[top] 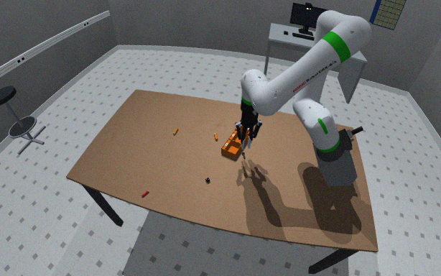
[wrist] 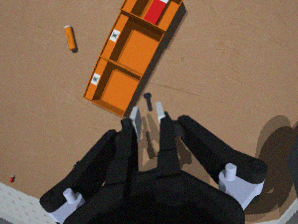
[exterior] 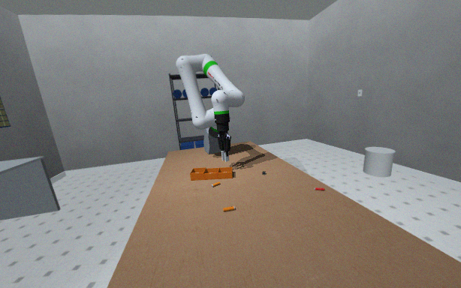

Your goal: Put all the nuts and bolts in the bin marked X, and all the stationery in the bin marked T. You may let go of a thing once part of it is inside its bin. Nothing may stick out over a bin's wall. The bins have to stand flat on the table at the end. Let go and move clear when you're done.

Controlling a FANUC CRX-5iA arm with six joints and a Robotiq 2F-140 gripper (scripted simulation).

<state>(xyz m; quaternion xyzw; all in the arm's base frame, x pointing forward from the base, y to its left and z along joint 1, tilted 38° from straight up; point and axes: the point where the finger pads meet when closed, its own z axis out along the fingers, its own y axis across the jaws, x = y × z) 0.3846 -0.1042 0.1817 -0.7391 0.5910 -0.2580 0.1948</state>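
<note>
My gripper (top: pixel 245 144) (exterior: pixel 225 157) (wrist: pixel 148 112) is partly open and empty above the table. A dark bolt (top: pixel 243 155) (wrist: pixel 148 101) lies on the table just beyond the fingertips in the wrist view, beside the near end of the orange bins (top: pixel 230 154) (exterior: pixel 212 175) (wrist: pixel 106 50). The bins stand joined in a row; two white labels show, their marks too small to read surely. A red block with a white end (wrist: pixel 155 12) lies in the compartment at the top of the wrist view. A dark nut (top: pixel 207 180) (exterior: pixel 263 172) lies apart.
An orange stick (top: pixel 215 136) (exterior: pixel 216 184) (wrist: pixel 70 38) lies beside the bins, and another orange stick (top: pixel 175 131) (exterior: pixel 229 208) farther off. A red stick (top: pixel 145 194) (exterior: pixel 320 189) (wrist: pixel 12 178) lies near the table's long edge. The bins' wall is close to the fingers.
</note>
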